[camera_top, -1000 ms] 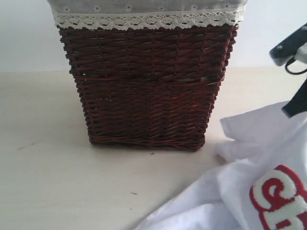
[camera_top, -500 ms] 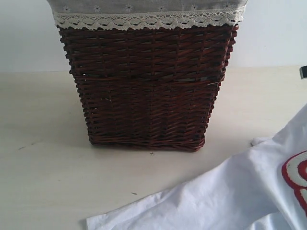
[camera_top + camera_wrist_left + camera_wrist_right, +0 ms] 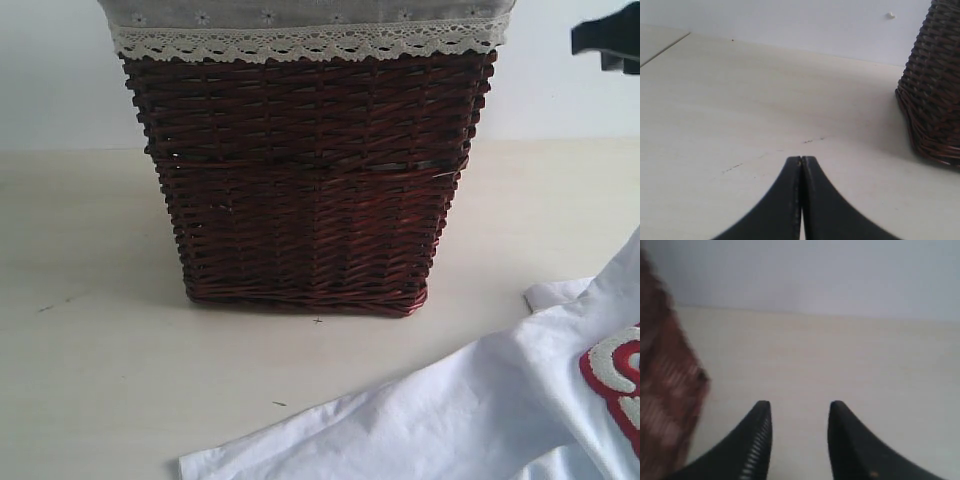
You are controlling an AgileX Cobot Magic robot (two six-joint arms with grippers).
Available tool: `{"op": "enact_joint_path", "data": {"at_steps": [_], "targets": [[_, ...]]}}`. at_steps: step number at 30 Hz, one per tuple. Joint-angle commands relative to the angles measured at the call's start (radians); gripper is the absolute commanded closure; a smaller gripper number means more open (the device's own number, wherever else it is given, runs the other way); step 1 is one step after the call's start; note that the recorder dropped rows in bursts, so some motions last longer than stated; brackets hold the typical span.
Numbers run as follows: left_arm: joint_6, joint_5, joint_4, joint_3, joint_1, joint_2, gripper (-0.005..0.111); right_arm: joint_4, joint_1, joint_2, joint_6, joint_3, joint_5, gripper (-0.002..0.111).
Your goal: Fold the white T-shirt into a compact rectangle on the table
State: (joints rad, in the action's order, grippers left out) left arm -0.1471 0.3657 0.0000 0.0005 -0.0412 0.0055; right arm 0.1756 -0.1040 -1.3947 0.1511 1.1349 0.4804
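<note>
The white T-shirt (image 3: pixel 470 415) lies spread at the near right of the pale beige table (image 3: pixel 90 380), one edge stretching left along the front; its red-outlined lettering (image 3: pixel 615 375) shows at the right edge. In the left wrist view my left gripper (image 3: pixel 801 159) is shut with nothing between its fingers, low over bare table, away from the shirt. My right gripper (image 3: pixel 799 405) is open and empty above bare table; a dark part of that arm (image 3: pixel 608 40) shows at the upper right of the exterior view.
A dark brown wicker basket (image 3: pixel 310 180) with a lace-trimmed grey liner (image 3: pixel 300 25) stands at the back middle of the table. Its side shows in the left wrist view as the basket (image 3: pixel 935 85) and blurred in the right wrist view as the basket (image 3: pixel 662 390). A pale wall is behind.
The shirt, bunched and lifted at the right a second ago, now lies lower and spread out toward the left. The right arm rose from the shirt to the upper right corner.
</note>
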Motion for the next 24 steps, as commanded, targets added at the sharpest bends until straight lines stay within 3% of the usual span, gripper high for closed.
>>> {"op": "enact_joint_path", "data": {"at_steps": [1,2,5,9,12,16,20,24], "targets": [[-0.005,-0.007,0.005,0.000,0.005,-0.005,0.107,-0.337,-0.122,0.144,-0.339,0.004,0.068,0.100],[-0.005,-0.007,0.005,0.000,0.005,-0.005,0.107,-0.383,-0.143,0.185,-0.362,-0.005,0.072,0.108],[-0.005,-0.007,0.005,0.000,0.005,-0.005,0.107,-0.466,-0.203,0.302,-0.385,-0.079,0.046,0.108],[-0.005,-0.007,0.005,0.000,0.005,-0.005,0.107,-0.505,-0.282,0.427,-0.368,-0.288,-0.109,0.108],[-0.005,-0.007,0.005,0.000,0.005,-0.005,0.107,-0.635,-0.371,0.467,-0.412,-0.448,-0.247,0.108],[-0.005,-0.007,0.005,0.000,0.005,-0.005,0.107,-0.788,-0.555,0.474,-0.489,-0.670,-0.640,0.108],[-0.005,-0.007,0.005,0.000,0.005,-0.005,0.107,-0.790,-0.723,0.340,-0.375,-0.789,-1.127,0.108],[-0.005,-0.007,0.005,0.000,0.005,-0.005,0.107,-0.721,-0.755,0.105,-0.320,-0.706,-1.251,0.108]]}}
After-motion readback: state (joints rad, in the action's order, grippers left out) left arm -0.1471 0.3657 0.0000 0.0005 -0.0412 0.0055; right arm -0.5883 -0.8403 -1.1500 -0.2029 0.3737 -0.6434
